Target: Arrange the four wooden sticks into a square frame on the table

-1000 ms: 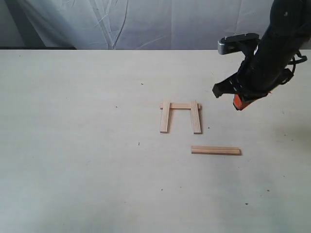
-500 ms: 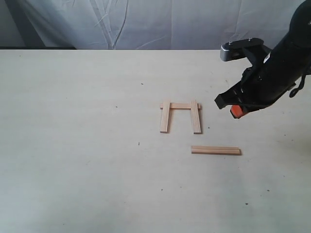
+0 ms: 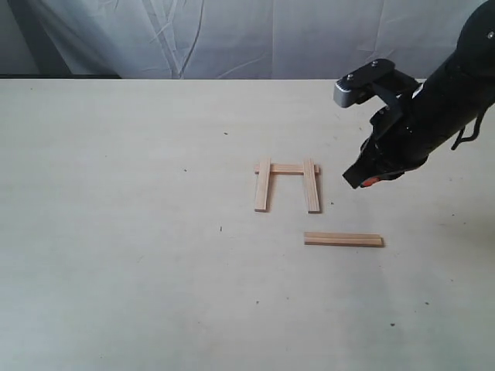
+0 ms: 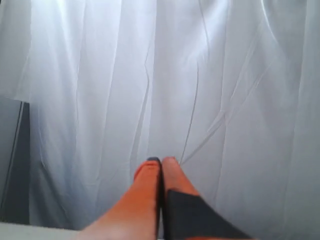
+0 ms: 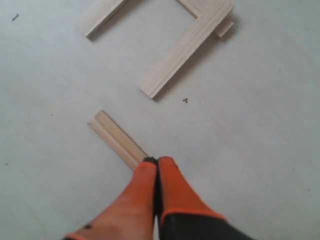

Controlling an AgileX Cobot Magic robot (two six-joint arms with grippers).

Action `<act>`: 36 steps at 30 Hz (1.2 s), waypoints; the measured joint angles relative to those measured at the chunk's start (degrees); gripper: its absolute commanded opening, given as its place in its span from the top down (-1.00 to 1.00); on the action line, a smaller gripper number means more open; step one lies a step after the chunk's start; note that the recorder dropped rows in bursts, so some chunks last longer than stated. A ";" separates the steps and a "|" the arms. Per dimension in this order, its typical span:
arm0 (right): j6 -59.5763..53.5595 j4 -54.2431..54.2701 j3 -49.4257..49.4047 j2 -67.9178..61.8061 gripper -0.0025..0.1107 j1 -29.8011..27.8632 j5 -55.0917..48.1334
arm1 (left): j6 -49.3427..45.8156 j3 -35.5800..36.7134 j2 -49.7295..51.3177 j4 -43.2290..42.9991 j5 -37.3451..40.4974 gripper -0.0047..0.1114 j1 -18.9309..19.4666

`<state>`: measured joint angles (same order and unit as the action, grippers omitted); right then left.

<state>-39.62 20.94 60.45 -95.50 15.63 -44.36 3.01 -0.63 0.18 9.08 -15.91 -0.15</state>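
Three tan wooden sticks form a U open toward the camera on the table point(image 3: 116, 232): left stick point(image 3: 263, 185), right stick point(image 3: 311, 186), and a cross stick point(image 3: 287, 168) under their far ends. The fourth stick point(image 3: 343, 239) lies alone nearer the front; it also shows in the right wrist view point(image 5: 117, 140), partly hidden behind the fingers. My right gripper point(image 3: 368, 181) point(image 5: 157, 161) hovers shut and empty above the table, right of the U. The right stick point(image 5: 187, 47) is seen there too. My left gripper point(image 4: 161, 161) is shut, facing a white curtain.
A white curtain point(image 3: 232, 39) hangs behind the table's far edge. Small dark specks point(image 3: 220, 229) dot the surface. The black right arm point(image 3: 433, 108) reaches in from the upper right.
My right gripper has swung and shifted slightly left, its wrist turning, and stays above the table right of the U. The sticks have not moved.
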 measured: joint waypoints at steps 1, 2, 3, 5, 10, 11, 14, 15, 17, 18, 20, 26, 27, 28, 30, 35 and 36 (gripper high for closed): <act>-2.28 0.37 0.00 -0.47 0.95 0.00 0.00 | -0.23 -0.99 0.00 2.31 1.98 0.92 0.00; -4.23 1.00 0.00 -1.09 0.94 0.00 0.00 | -1.54 -2.94 0.28 4.69 5.00 0.92 0.00; -7.46 2.30 0.00 -1.67 0.89 0.00 0.00 | -3.01 -5.74 1.32 6.24 8.54 0.92 0.00; -12.40 3.98 0.00 -2.69 0.67 0.23 0.13 | -5.75 -13.13 6.06 7.25 16.30 0.92 0.00; -17.66 3.17 0.00 -4.94 0.21 3.72 2.54 | -7.53 -34.64 27.07 1.68 41.51 0.92 0.00; -17.83 1.95 0.00 -5.27 0.21 4.67 2.88 | -7.89 -40.08 33.66 -0.08 47.67 0.92 0.00; -18.38 -2.41 0.00 -6.26 0.21 6.95 3.03 | -10.61 -50.48 48.81 -2.64 59.20 0.92 0.00; -18.47 -3.65 0.00 -6.52 0.21 7.28 2.87 | -11.74 -53.14 53.94 -2.64 61.26 0.92 0.00; -18.63 -5.51 0.00 -7.43 0.21 7.69 1.88 | -15.33 -56.46 62.68 -0.63 63.73 0.92 0.00; -18.63 -6.70 0.00 -7.99 0.21 7.79 1.65 | -17.43 -57.51 67.04 1.24 64.11 0.92 0.00; -19.00 -8.93 0.00 -9.63 0.21 7.79 1.87 | -23.47 -58.63 77.15 8.28 64.36 0.92 -0.12; -24.28 -8.84 0.00 -13.05 0.21 7.79 3.57 | -35.37 -59.14 93.38 23.73 59.21 0.92 -1.19; -25.14 -8.43 0.00 -13.72 0.21 7.79 3.70 | -37.53 -60.14 95.09 26.13 58.78 0.92 -1.71; -26.02 -8.15 0.00 -14.17 0.21 7.79 3.70 | -38.58 -60.84 96.18 27.88 58.70 0.92 -2.03; -26.95 -7.98 0.00 -15.64 0.21 7.79 3.74 | -40.37 -63.47 98.59 30.73 58.70 0.92 -2.14; -29.34 -7.83 0.21 -17.08 0.39 7.79 3.45 | -42.39 -69.49 101.69 32.64 59.11 0.92 -2.14; -29.90 -7.83 0.28 -17.08 0.59 7.79 3.35 | -42.88 -70.23 102.17 32.79 59.87 0.92 -2.14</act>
<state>-69.52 13.11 60.73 -112.58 23.42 -41.01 -39.86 -70.86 102.35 41.87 43.96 -2.30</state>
